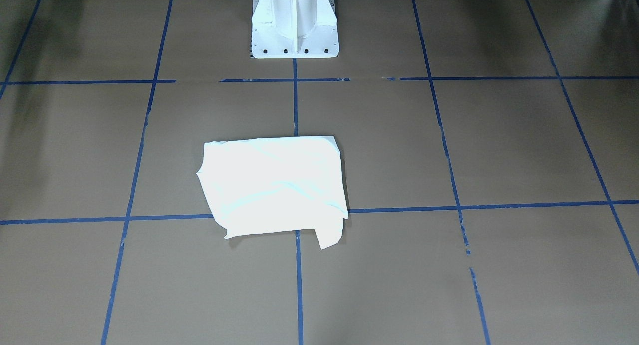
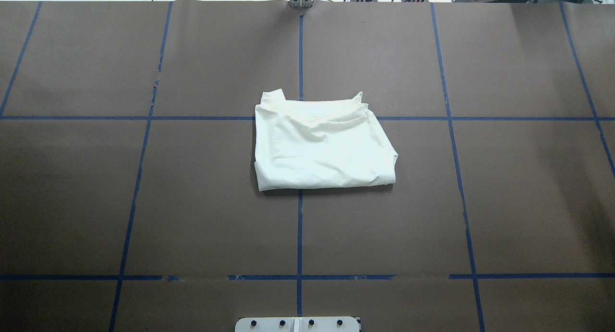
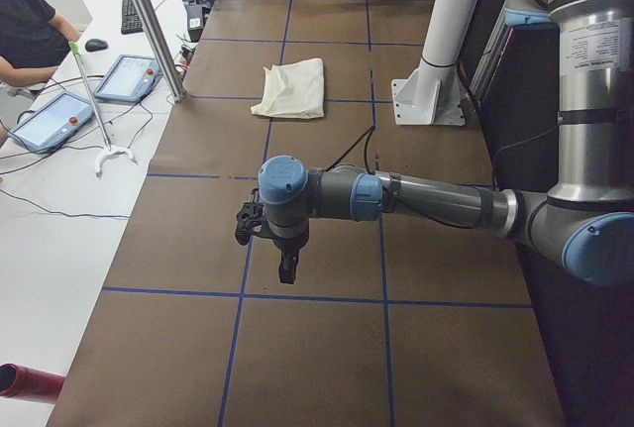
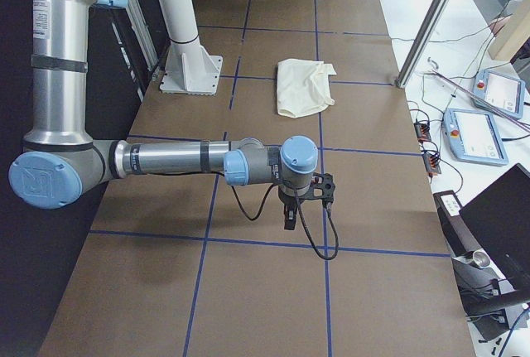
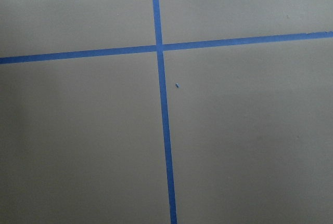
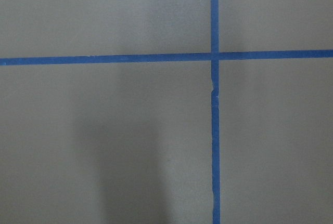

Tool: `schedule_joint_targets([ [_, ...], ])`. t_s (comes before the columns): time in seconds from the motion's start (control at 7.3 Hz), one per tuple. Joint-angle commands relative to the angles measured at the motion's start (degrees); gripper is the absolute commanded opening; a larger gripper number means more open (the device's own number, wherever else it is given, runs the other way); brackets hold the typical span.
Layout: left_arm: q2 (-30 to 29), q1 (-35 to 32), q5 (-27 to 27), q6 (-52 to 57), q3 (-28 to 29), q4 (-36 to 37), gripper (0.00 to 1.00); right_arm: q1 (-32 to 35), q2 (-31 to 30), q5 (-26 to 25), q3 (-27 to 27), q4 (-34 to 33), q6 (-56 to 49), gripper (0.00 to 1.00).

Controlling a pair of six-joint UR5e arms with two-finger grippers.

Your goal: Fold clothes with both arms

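Where blue tape lines (image 2: 300,226) cross the brown table (image 2: 216,202), a folded T-shirt (image 2: 322,147) lies.

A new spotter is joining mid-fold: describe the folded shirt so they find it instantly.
Start at the wide brown paper-covered table crossed by blue tape lines, and find the white metal pedestal base at the robot's edge. Straight out along the centre tape line lies the cream-white cloth shirt, folded into a rough rectangle, the only soft, pale bundle there.
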Motion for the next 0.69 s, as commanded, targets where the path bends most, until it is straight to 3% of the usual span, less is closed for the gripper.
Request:
schedule_joint_targets([
  [0.0, 0.06, -0.01, 0.00, 0.00, 0.07, -0.09, 1.00, 0.00, -0.01, -0.09, -0.14, 0.09, 0.00, 1.00],
  [0.55, -0.55, 0.07, 0.00, 0.00, 0.07, -0.09, 1.00, 0.00, 0.07, -0.35, -0.14, 0.09, 0.00, 1.00],
])
